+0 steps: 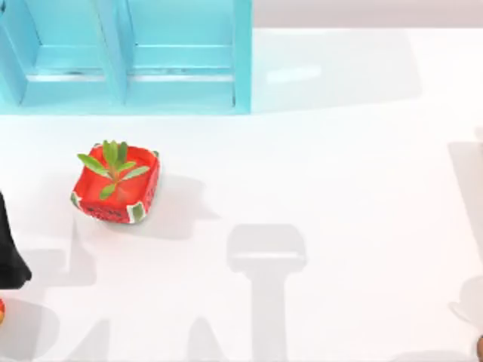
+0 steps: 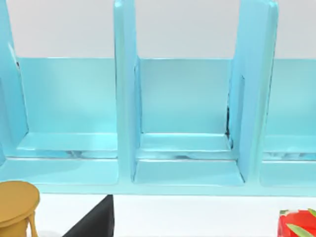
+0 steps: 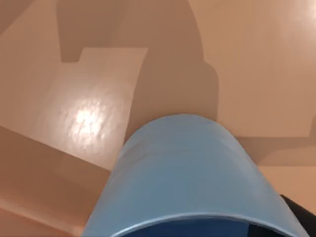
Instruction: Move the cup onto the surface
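The light-blue cup point(image 3: 190, 180) hangs close under my right wrist camera, lying with its side up, over a tan floor crossed by shadows. Only a dark edge of my right gripper shows beside the cup's rim; the cup is held off the ground there. The surface point(image 1: 339, 188), a glossy white tabletop, lies broad and bare in the top view. My left arm point(image 1: 11, 256) is parked at the table's left edge.
A turquoise shelf unit point(image 1: 128, 60) with open compartments stands at the back left. A square red planter point(image 1: 117, 188) with a green plant sits in front of it. In the left wrist view, a round yellow object point(image 2: 17, 205) stands near the shelf point(image 2: 182, 123).
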Controlling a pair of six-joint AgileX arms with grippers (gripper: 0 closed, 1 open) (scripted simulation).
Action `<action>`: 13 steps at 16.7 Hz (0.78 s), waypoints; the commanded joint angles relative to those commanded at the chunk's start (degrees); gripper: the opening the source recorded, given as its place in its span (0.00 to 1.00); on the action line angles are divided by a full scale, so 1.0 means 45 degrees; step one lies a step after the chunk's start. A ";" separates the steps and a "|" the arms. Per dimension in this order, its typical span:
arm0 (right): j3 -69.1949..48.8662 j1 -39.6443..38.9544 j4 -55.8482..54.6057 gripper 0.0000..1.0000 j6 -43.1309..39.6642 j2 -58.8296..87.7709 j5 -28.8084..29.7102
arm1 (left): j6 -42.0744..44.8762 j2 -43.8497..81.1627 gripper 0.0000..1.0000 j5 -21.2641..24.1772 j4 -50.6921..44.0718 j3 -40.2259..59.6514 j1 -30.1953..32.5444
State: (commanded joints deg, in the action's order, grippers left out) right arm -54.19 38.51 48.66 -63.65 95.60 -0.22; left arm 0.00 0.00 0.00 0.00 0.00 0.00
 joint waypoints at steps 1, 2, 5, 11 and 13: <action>0.0000 0.0000 0.0000 0.00 0.0000 0.0000 0.0000 | 0.0000 0.0000 1.00 0.0000 0.0000 0.0000 0.0000; -0.0004 -0.0010 0.0000 0.00 0.0009 -0.0005 0.0000 | 0.0000 0.0000 1.00 0.0000 0.0000 0.0000 0.0000; -0.0257 -0.0308 -0.0057 0.00 -0.0121 -0.0376 -0.0175 | 0.0000 0.0000 1.00 0.0000 0.0000 0.0000 0.0000; -0.1849 -0.2413 0.1339 0.00 0.0292 -0.2486 -0.0919 | 0.0000 0.0000 1.00 0.0000 0.0000 0.0000 0.0000; -0.2241 -0.3180 0.2381 0.00 0.1061 -0.3112 -0.0942 | 0.0000 0.0000 1.00 0.0000 0.0000 0.0000 0.0000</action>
State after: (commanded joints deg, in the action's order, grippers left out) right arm -64.28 24.20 59.37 -58.88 81.59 -4.46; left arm 0.00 0.00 0.00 0.00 0.00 0.00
